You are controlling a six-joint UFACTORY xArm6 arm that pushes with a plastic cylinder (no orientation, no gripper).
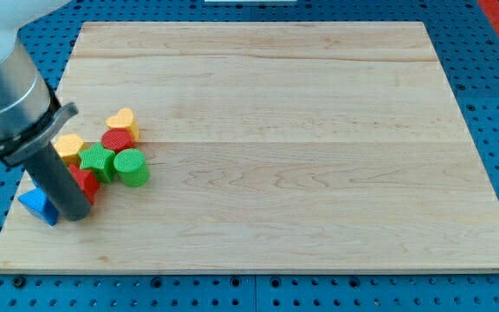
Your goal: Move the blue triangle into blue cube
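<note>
My dark rod comes down from the arm at the view's upper left, and my tip (75, 216) rests on the board near its lower left corner. A blue block (36, 204), which looks like the triangle, lies right against the tip's left side at the board's left edge. I see only this one blue block; the rod may hide another. A red block (86, 183) sits just above and right of the tip, partly behind the rod.
A tight cluster lies up and right of the tip: a yellow heart (124, 121), a red cylinder (116, 140), a yellow block (68, 146), a green star (96, 160) and a green cylinder (132, 168). The wooden board (301, 156) ends just left of the blue block.
</note>
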